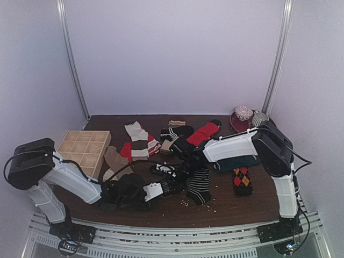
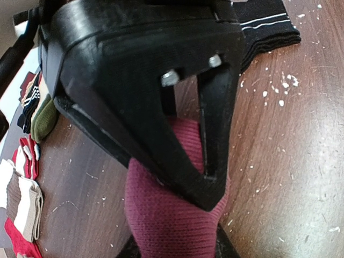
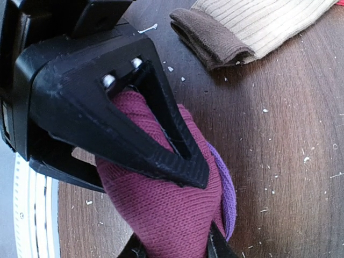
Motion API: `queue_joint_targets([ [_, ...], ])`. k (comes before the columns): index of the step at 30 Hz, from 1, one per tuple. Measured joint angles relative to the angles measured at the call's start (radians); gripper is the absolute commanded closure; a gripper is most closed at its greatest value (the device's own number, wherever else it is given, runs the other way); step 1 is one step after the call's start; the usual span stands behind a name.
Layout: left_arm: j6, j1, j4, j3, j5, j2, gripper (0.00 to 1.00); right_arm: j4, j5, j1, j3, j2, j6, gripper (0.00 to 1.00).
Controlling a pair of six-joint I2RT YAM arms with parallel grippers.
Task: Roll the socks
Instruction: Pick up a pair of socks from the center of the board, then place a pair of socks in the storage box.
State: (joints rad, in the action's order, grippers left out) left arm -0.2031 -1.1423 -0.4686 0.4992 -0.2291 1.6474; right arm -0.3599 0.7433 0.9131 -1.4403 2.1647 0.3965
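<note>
1. The left gripper (image 2: 185,212) pinches the magenta sock (image 2: 161,231) low over the table (image 2: 290,150), toward its front middle. If the bite is shallow, the knit could slide free.
2. The right gripper (image 3: 183,212) clamps what seems to be the same sock, which bulges between its fingers. Opposed pulls would stretch it instead of rolling it.
3. The tan sock (image 3: 258,27) lies near and could snag.

A magenta sock (image 3: 161,209), purple along one edge, lies bunched thick on the dark wood near the front middle. Just beside it lies a flat black-and-white striped sock (image 1: 199,185). An argyle sock (image 1: 242,180) lies flat to the right, with a dark teal sock (image 1: 236,162) behind it. Farther back are a red sock (image 1: 204,133), red-and-cream striped socks (image 1: 137,141) and tan socks (image 1: 114,161).
</note>
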Motion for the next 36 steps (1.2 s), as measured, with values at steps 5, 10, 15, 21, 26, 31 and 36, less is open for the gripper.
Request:
queue_joint_targets([
  [5,0.008,0.0,0.002,0.0,0.008,0.0,1.0,0.001,0.0,0.0,0.0,-0.002,-0.002,0.71],
  [10,0.022,0.001,-0.005,0.004,0.021,0.002,1.0,0.057,-0.012,-0.008,0.053,-0.047,-0.042,0.59],
  [15,0.053,0.002,-0.013,-0.007,0.012,-0.014,1.0,0.145,-0.056,-0.058,0.216,-0.163,-0.193,0.34],
  [21,0.089,0.038,0.014,-0.066,-0.003,-0.111,1.0,0.264,-0.132,-0.191,0.386,-0.396,-0.364,0.32],
  [26,0.112,0.071,0.051,-0.045,-0.002,-0.169,1.0,0.373,-0.164,-0.19,0.447,-0.577,-0.439,0.31],
  [31,0.124,0.135,0.102,0.056,-0.007,-0.205,1.0,0.441,-0.199,-0.187,0.539,-0.697,-0.485,0.31],
  [36,0.125,0.245,0.138,0.16,-0.06,-0.249,1.0,0.456,-0.218,-0.187,0.601,-0.738,-0.501,0.31],
])
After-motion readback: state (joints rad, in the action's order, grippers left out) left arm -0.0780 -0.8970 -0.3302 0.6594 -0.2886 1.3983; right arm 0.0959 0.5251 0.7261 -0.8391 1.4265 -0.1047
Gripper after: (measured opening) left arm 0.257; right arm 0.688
